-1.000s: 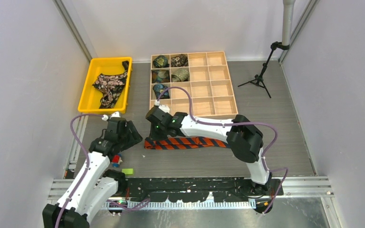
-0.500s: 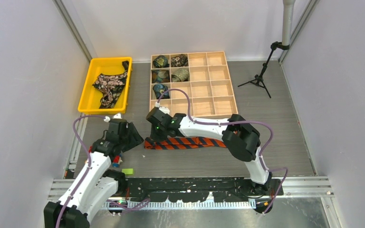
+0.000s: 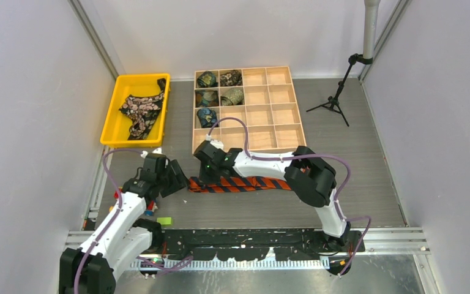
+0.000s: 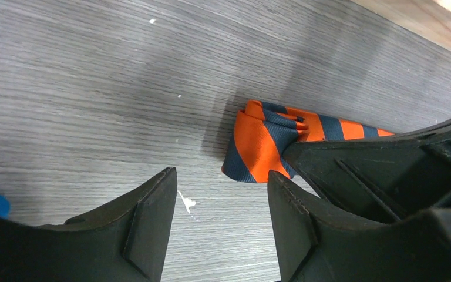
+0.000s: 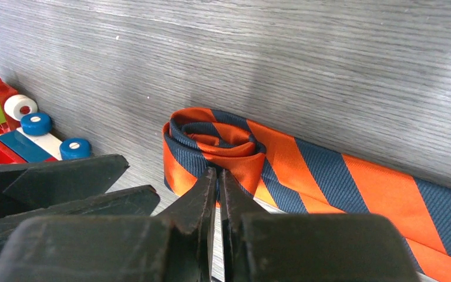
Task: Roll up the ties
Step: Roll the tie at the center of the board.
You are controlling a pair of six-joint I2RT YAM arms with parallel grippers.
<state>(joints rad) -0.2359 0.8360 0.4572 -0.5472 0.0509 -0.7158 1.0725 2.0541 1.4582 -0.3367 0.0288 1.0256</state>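
Left tool gapes wide and empty, low over the worktop just left of the striped tie. Far left, a floral tie waits unrolled in the yellow bin. Right tool pinches narrow on the striped tie's coiled left end, with only the first turns made. Five rolls sit in the wooden tray. Both arms reach low, with the right forearm stretched leftward.

The left arm and right arm share white links and chunky black joints; a lilac cable loops along each. A green light glows on the right wrist. Fingers are black wedges.
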